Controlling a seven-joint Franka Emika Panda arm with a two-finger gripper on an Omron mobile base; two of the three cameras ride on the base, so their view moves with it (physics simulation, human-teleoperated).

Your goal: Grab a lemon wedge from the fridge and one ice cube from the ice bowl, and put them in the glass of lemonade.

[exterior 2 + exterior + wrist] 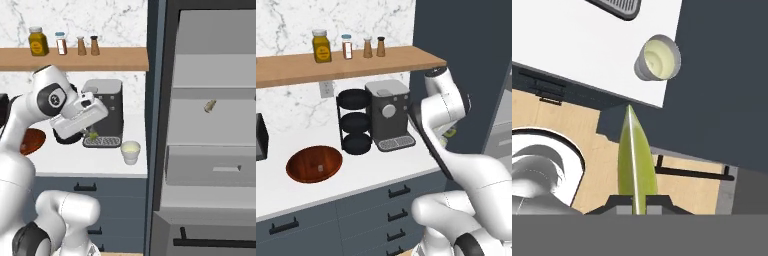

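My gripper (637, 201) is shut on the lemon wedge (635, 159), a yellow-green sliver sticking out from between the fingertips. In the right base view the gripper (92, 133) hangs with the lemon wedge (93, 134) over the counter, in front of the coffee machine and left of the glass of lemonade (130, 151). The hand view shows the glass of lemonade (657, 59) ahead of the wedge's tip, near the counter's corner. The ice bowl (314, 163) sits on the left of the counter with an ice cube (319, 168) in it. The fridge (215, 150) stands open on the right.
A coffee machine (389, 114) and a black three-tier rack (355, 121) stand at the back of the counter (371, 167). A wooden shelf (346, 64) with spice jars runs above. A tan oblong bit (210, 106) lies on a fridge shelf. Drawers (100, 200) are below the counter.
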